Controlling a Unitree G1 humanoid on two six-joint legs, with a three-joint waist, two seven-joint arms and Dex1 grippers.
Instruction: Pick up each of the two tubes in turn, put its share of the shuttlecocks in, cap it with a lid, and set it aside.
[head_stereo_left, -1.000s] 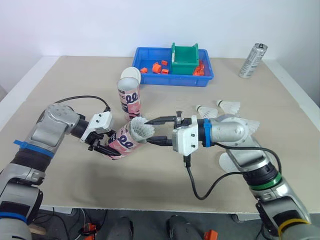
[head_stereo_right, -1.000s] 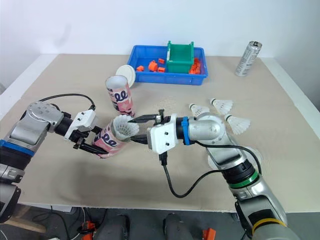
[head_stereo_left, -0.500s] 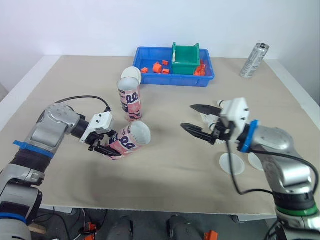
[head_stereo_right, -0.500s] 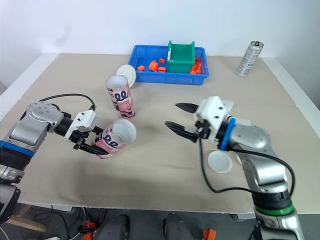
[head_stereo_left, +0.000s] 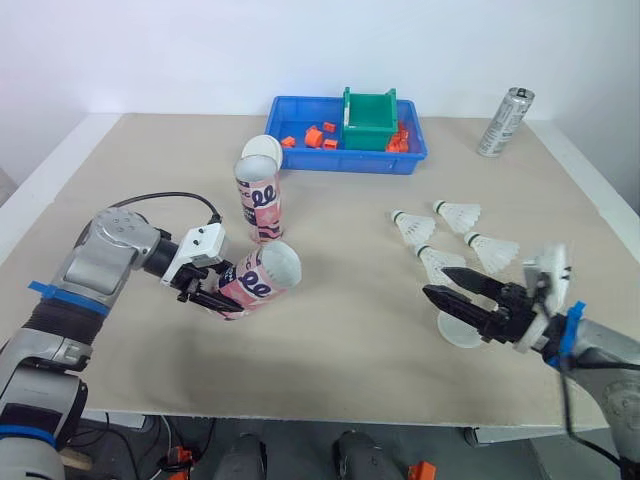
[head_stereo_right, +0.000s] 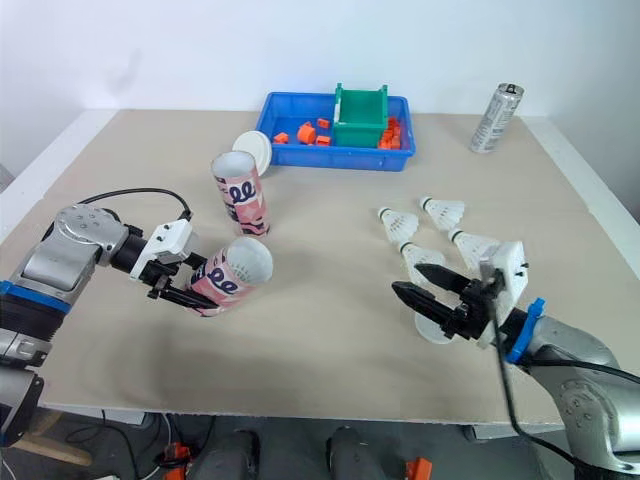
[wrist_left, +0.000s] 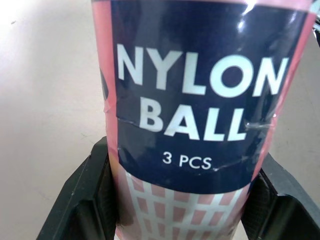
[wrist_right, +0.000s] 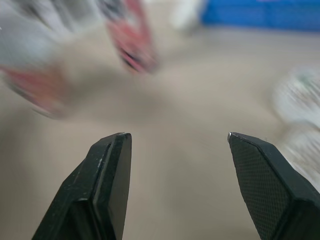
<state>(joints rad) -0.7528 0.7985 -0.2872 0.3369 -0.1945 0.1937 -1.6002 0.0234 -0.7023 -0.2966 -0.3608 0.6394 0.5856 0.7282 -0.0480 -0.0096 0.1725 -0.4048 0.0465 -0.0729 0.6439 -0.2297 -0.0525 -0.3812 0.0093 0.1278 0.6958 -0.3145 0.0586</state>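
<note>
Left jaws clamp the tilted tube (head_stereo_left: 256, 283); right jaws stand apart, empty, near the shuttlecocks (head_stereo_left: 460, 213); filling seems in hand; next calls for gripping one.

Tilted tube (head_stereo_left: 258, 280) left, upright tube (head_stereo_left: 258, 198) behind, shuttlecocks (head_stereo_left: 462, 213) right, tray (head_stereo_left: 350, 162) rearmost.

The right gripper (head_stereo_left: 436, 283) has left the mouth of the tube (head_stereo_left: 255, 280) and swung back across the table. It now hangs low at the front right, just above a lid (head_stereo_left: 455, 332). Its arm no longer covers the shuttlecocks (head_stereo_left: 457, 212), so four lie in plain view. The shuttlecock that stuck out of the tube's mouth a second ago no longer protrudes.
</note>
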